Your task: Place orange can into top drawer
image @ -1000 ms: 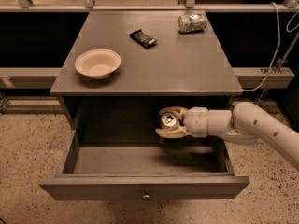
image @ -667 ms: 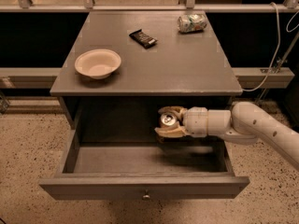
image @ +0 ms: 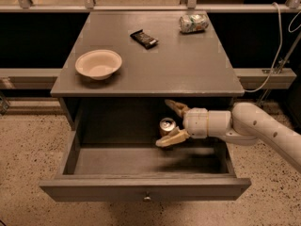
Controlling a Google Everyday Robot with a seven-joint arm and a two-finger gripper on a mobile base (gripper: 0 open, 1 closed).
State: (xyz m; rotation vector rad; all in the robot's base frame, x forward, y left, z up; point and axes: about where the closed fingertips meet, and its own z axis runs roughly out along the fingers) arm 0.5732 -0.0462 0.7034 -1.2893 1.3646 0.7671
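The gripper (image: 162, 123) now has its fingers spread wide, no longer clamped on the orange can (image: 167, 125), which stands upright between them in the open top drawer (image: 94, 188) (near its back), so placement looks done

Splayed hand (image: 164, 123) around orange can (image: 167, 125) — top drawer (image: 94, 188)
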